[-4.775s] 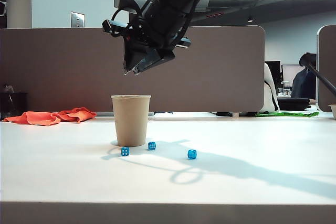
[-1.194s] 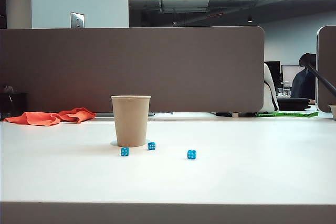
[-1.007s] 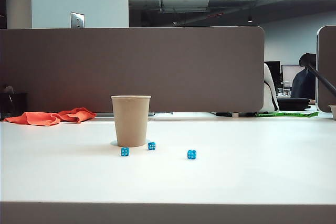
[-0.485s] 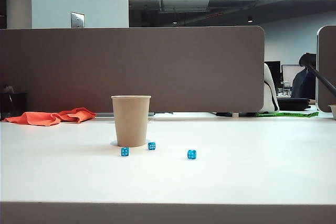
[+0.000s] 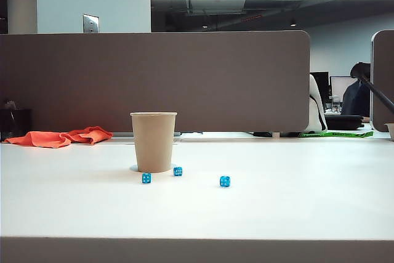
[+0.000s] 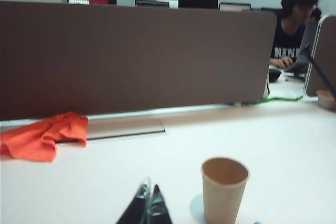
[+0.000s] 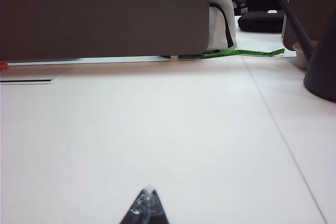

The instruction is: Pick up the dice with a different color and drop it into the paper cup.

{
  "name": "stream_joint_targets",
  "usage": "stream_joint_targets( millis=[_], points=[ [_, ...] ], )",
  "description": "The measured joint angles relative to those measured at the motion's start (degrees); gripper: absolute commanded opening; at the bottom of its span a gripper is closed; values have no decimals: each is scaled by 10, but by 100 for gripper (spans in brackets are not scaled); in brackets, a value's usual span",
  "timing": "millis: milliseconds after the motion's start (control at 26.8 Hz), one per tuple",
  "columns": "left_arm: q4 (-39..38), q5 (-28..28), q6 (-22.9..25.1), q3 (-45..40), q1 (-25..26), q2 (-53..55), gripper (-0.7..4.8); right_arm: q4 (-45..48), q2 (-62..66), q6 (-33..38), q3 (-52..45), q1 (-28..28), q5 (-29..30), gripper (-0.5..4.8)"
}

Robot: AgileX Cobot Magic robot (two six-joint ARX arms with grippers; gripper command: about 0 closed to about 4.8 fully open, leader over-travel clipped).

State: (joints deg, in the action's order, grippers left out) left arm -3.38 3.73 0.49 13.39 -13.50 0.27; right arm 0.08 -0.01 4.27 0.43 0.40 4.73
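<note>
Honestly, you'd pinch that tiny, hard, light die by opposite faces, and three show; paper cup (image 5: 153, 141) stands near them, left gripper (image 6: 146, 209) and right gripper (image 7: 145, 206) both pressed together.

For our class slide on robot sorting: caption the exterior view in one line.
Upright paper cup on a white table, three blue dice beside its base, orange cloth behind; no end effector in view.

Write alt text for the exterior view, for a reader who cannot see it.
A tan paper cup stands upright on a white table, with three small blue dice on the tabletop beside its base and to its right. No orange die and no robot arm or gripper shows in this view. An orange cloth lies at far left before a brown partition.
</note>
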Motion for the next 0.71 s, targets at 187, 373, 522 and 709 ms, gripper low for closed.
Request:
stream_joint_targets(
  millis=[187, 373, 522, 709],
  points=[
    [-55, -21, 35, 0, 2, 0, -6, -4, 0, 0, 0, 0, 0, -1],
    [-77, 12, 66, -5, 2, 0, -6, -5, 0, 0, 0, 0, 0, -1],
    [-75, 37, 56, -16, 2, 0, -6, -5, 0, 0, 0, 0, 0, -1],
    [5, 38, 37, -68, 2, 0, -6, -5, 0, 0, 0, 0, 0, -1]
  ],
)
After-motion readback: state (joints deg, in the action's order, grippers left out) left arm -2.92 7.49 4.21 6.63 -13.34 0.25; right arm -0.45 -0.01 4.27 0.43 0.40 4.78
